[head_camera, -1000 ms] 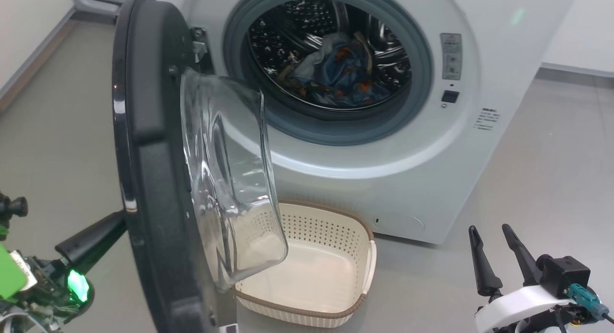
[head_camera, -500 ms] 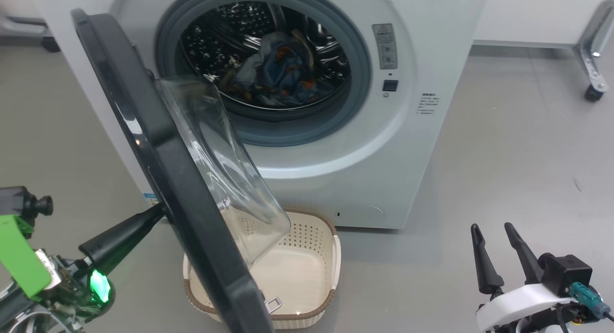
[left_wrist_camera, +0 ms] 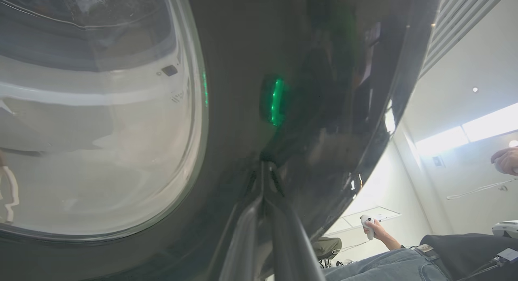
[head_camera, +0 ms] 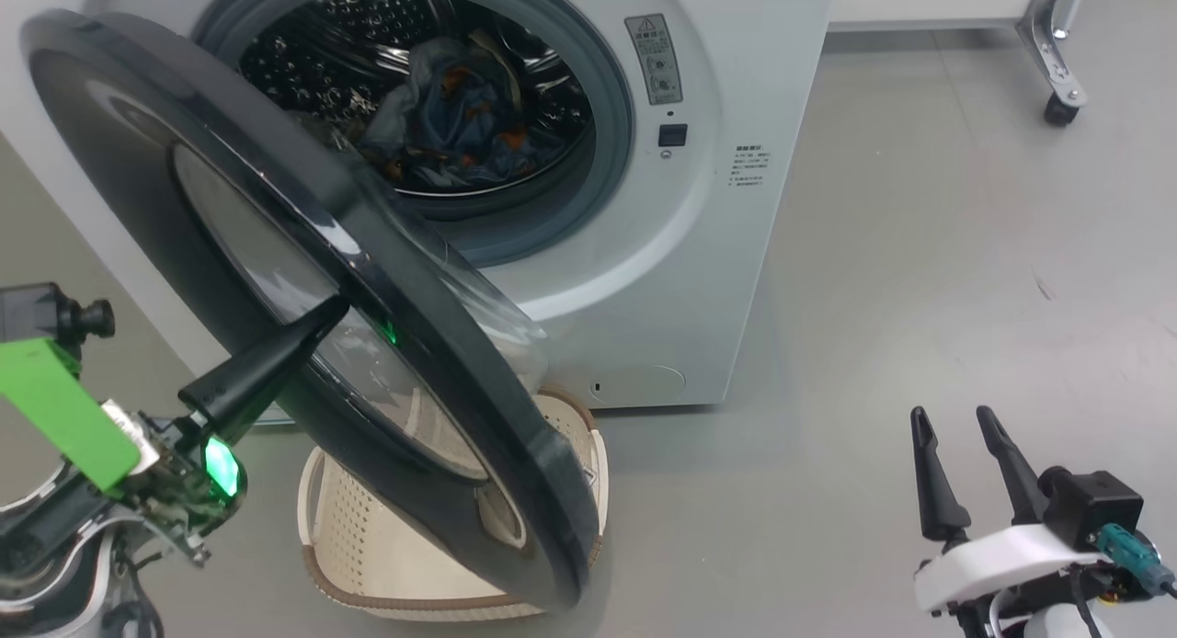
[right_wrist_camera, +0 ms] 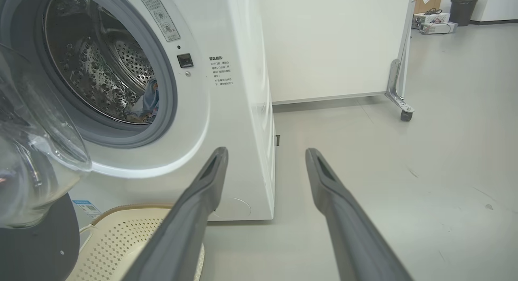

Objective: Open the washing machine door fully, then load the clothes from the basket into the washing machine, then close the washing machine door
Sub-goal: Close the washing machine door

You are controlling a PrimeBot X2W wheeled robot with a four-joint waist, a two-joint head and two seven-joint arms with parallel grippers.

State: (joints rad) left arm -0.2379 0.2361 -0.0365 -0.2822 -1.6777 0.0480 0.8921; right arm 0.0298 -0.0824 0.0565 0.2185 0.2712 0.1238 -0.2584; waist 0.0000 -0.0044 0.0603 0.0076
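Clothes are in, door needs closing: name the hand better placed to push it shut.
Left. The left hand, shut, touches the outer face of the washing machine door; the right hand hangs open, away from it.

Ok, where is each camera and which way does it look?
Head view: on the robot's head, looking down at the washing machine, door and basket; left gripper lower left, right gripper lower right.
Left wrist view: on the left wrist, facing up along shut fingers touching the door's black rim.
Right wrist view: on the right wrist, facing the washing machine between open fingers.
Shared: head and right wrist views both show clothes in the drum.
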